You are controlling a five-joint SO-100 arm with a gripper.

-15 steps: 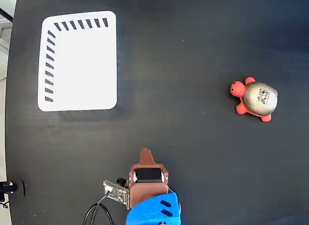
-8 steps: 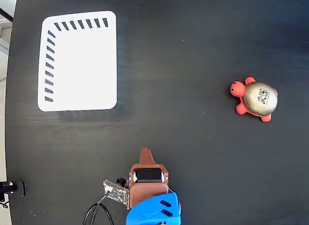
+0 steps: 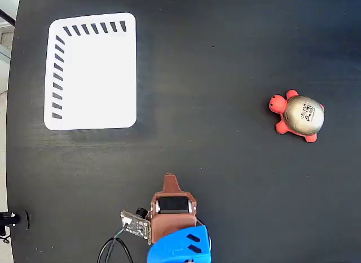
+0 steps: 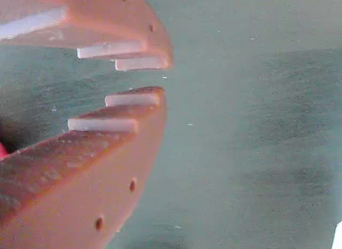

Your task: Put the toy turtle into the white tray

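Note:
The toy turtle [image 3: 298, 116], with red-orange head and legs and a shiny grey-gold shell, sits on the black table at the right of the fixed view. Its head points left. The white tray [image 3: 90, 71] lies flat at the upper left, with nothing in it and dark slots along its top and left edges. My brown gripper [image 3: 170, 178] is at the bottom centre, pointing up the picture, far from both. In the wrist view the gripper [image 4: 163, 77] shows its toothed jaws nearly together over bare table, holding nothing.
The blue arm body [image 3: 180, 246] fills the bottom edge, with a small circuit board [image 3: 134, 223] and a black cable at its left. The table's left edge [image 3: 10, 133] runs down the picture beside the tray.

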